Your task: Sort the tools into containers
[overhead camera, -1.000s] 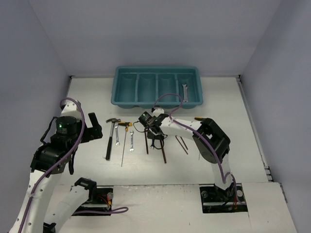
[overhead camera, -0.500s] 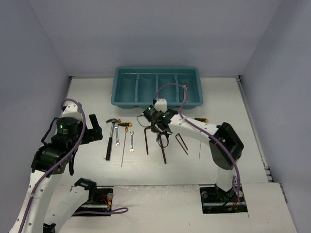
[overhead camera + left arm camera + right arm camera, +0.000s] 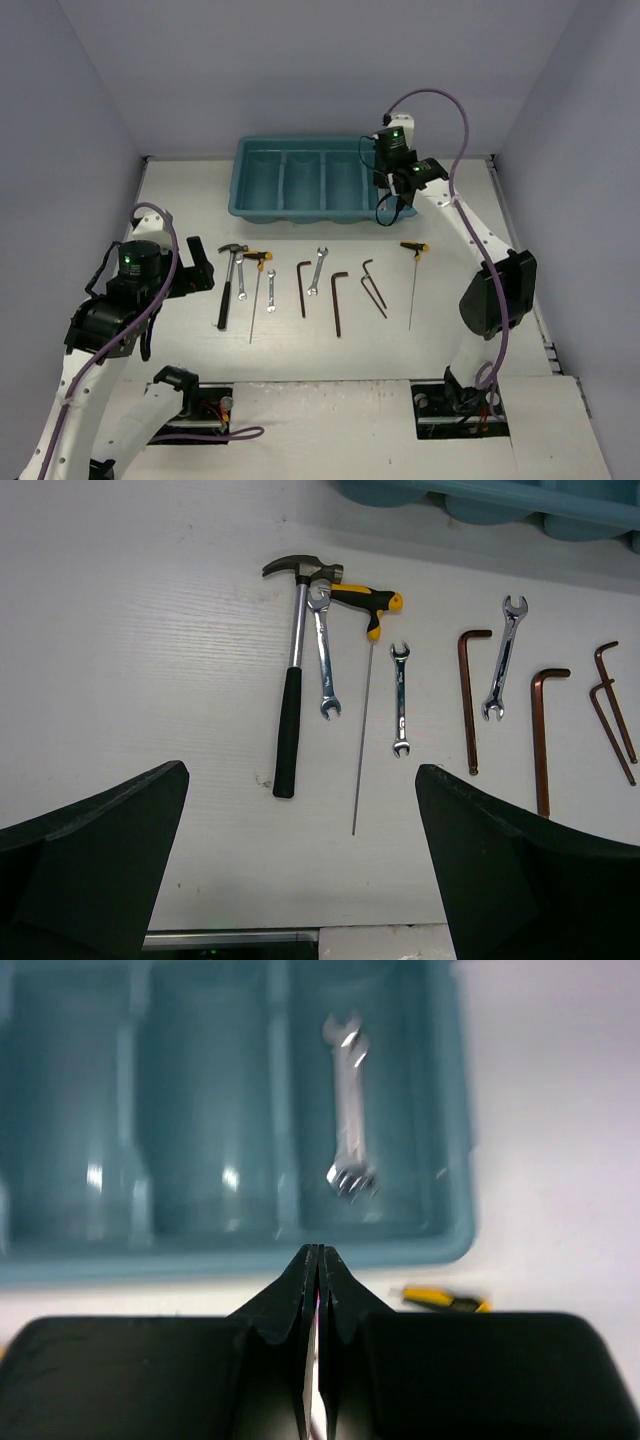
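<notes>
- Right pincer point(image 3: 312, 1252), pressed together and empty, hangs over the teal tray point(image 3: 455, 1245)'s rightmost compartment, seemingly the wrench slot: two wrenches lie inside.
- Left pincer point(image 3: 196, 270), spread, overlooks the hammer point(image 3: 290, 690).

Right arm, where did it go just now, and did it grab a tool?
The right gripper rose from the middle tools and swung back over the tray's right end, snapping shut on nothing visible. The middle wrench lies on the table, not taken. The open left gripper, the tray wrenches, the hammer and the rest stayed put.
</notes>
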